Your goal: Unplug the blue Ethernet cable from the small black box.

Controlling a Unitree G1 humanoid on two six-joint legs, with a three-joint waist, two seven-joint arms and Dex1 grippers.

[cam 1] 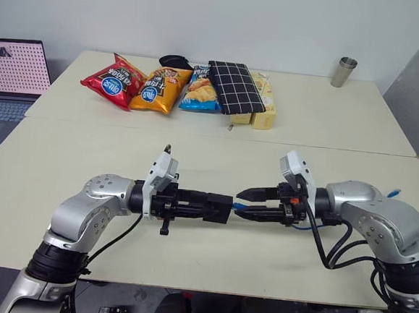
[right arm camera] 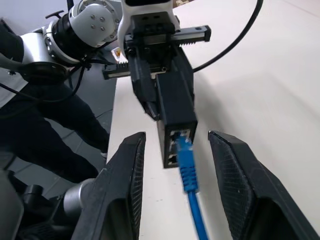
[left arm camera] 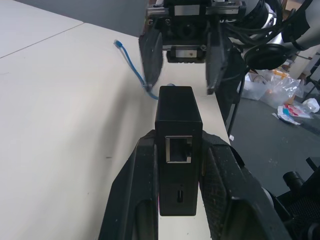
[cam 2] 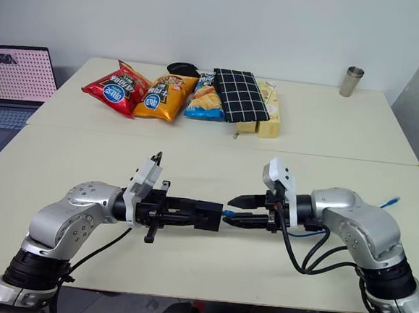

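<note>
The small black box [cam 1: 218, 206] hangs above the table's near part, with my left gripper [left arm camera: 180, 142] shut on its two sides. The blue Ethernet cable [right arm camera: 187, 175] has its plug seated in a port on the box's end face. From there it trails back under my right arm, and its free end [cam 1: 394, 192] lies on the table at the right. My right gripper [right arm camera: 177, 137] faces the left one. It is open, with one finger [right arm camera: 125, 185] on each side of the plug and not touching it. A second port [left arm camera: 178, 149] on the box's opposite end is empty.
Several snack bags [cam 1: 146, 86], a black-and-white checked pouch [cam 1: 234, 87] and a yellow pack lie at the table's far side. A metal cup [cam 1: 343, 71] stands at the far right. A laptop [cam 1: 12, 76] sits off the left edge. The table's near edge [cam 1: 220, 291] lies just below my arms.
</note>
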